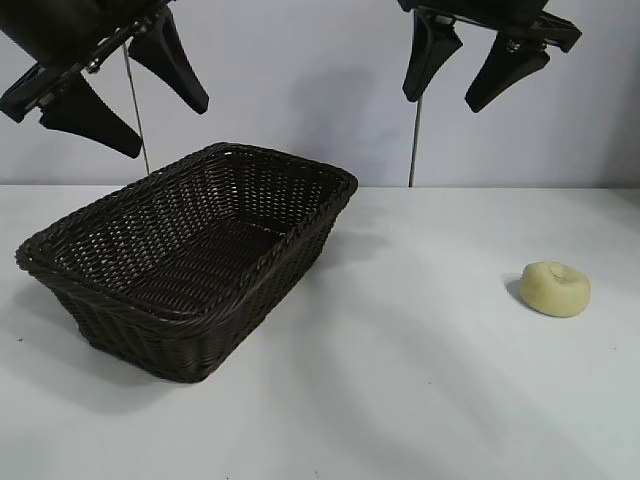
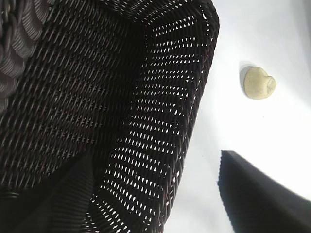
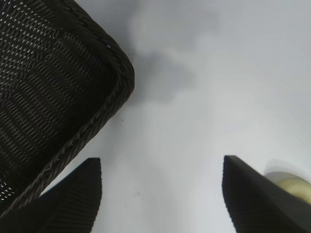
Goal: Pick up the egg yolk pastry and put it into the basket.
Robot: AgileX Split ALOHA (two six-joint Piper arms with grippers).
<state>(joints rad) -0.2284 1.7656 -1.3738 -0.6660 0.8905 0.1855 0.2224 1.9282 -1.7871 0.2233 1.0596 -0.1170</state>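
Note:
The egg yolk pastry (image 1: 556, 289), a small pale cream-yellow domed bun with a dimple on top, lies on the white table at the right. It also shows in the left wrist view (image 2: 259, 83) and partly behind a finger in the right wrist view (image 3: 295, 186). The dark woven basket (image 1: 115, 232) stands at the left, empty; it fills the left wrist view (image 2: 204, 82) and shows in the right wrist view (image 3: 109, 104). My left gripper (image 1: 165, 125) hangs open high above the basket. My right gripper (image 1: 445, 100) hangs open high above the table, left of the pastry.
The white table (image 1: 400, 380) runs to a pale back wall. Two thin vertical rods (image 1: 413, 140) stand behind the table.

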